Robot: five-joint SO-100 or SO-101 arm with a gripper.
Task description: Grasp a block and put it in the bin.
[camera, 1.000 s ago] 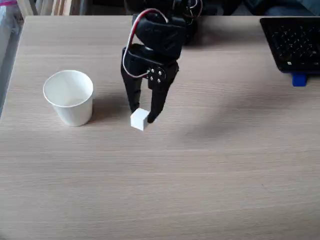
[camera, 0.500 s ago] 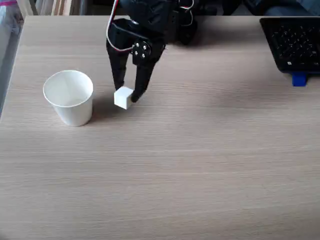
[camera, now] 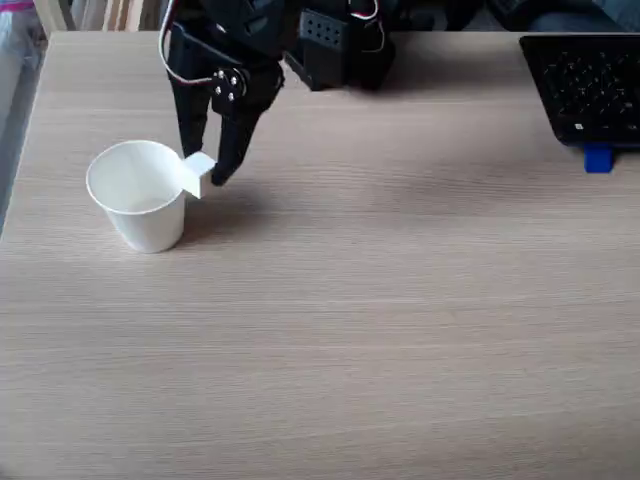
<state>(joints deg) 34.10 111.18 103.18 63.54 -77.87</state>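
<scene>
The cup (camera: 137, 195) stood at left of frame, the gripper (camera: 203, 172) with the block (camera: 196, 174) hanging just right of its rim. A keyboard (camera: 588, 85) blocked the upper right corner. The table (camera: 380, 330) lay bare across centre, bottom and right.
</scene>
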